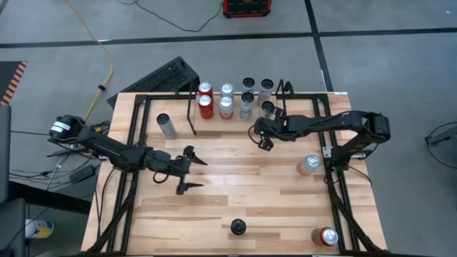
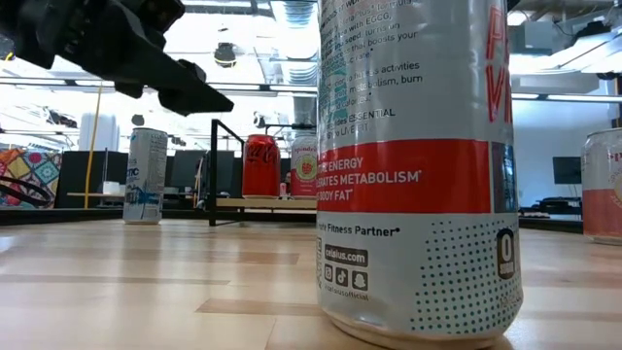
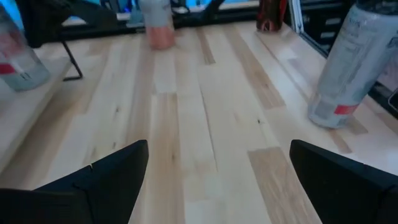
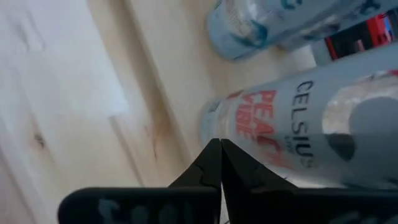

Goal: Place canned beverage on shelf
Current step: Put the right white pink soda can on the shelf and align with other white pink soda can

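Observation:
The shelf [image 1: 193,114], a low light-wood board on black wire legs, stands at the table's far edge with several cans on it, among them two red ones [image 1: 206,106] and a silver Celsius can [image 4: 280,124]. My right gripper [image 1: 265,143] hangs just in front of the shelf's right part, shut with nothing between its fingers [image 4: 221,146]. My left gripper [image 1: 191,170] is over the table's left middle, open and empty [image 3: 217,180]. Loose cans stand upright on the table: a silver one [image 1: 166,125] at the far left, a silver-and-red one [image 1: 308,164] at the right.
A tall silver can with a red band [image 2: 413,165] stands near the front edge [image 1: 238,227], and a red can [image 1: 326,235] at the near right corner. Black tubular rail frames [image 1: 128,178] run along both sides. Bare wood lies between the grippers.

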### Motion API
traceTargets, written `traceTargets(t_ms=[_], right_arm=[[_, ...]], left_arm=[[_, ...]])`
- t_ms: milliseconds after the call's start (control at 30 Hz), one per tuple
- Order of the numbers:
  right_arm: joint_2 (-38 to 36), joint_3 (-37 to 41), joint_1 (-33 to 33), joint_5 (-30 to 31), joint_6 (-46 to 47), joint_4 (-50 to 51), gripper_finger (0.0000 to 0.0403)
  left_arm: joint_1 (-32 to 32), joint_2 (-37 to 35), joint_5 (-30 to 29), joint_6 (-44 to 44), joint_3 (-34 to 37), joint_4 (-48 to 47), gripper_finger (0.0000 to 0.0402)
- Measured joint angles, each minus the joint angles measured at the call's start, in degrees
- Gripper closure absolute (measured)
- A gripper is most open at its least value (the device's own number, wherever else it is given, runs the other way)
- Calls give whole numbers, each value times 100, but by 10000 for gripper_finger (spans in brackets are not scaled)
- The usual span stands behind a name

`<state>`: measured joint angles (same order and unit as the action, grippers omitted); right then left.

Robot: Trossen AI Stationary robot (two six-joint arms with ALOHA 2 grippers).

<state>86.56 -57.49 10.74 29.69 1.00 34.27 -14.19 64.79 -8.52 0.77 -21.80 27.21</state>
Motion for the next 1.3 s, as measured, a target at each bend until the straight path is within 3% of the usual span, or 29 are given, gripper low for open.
traceTargets(t_ms=[400,1000,1300], right_arm=[[-2,0,48,-107,-94,-66,381],[-2,0,813,-107,-554,-88,383],[-2,0,559,-525,-371,-101,383]], left_arm=[[3,-744,-278,-29,520,-65,24],[3,-762,-288,-51,531,-86,24],[3,-760,-286,-49,528,-88,24]])
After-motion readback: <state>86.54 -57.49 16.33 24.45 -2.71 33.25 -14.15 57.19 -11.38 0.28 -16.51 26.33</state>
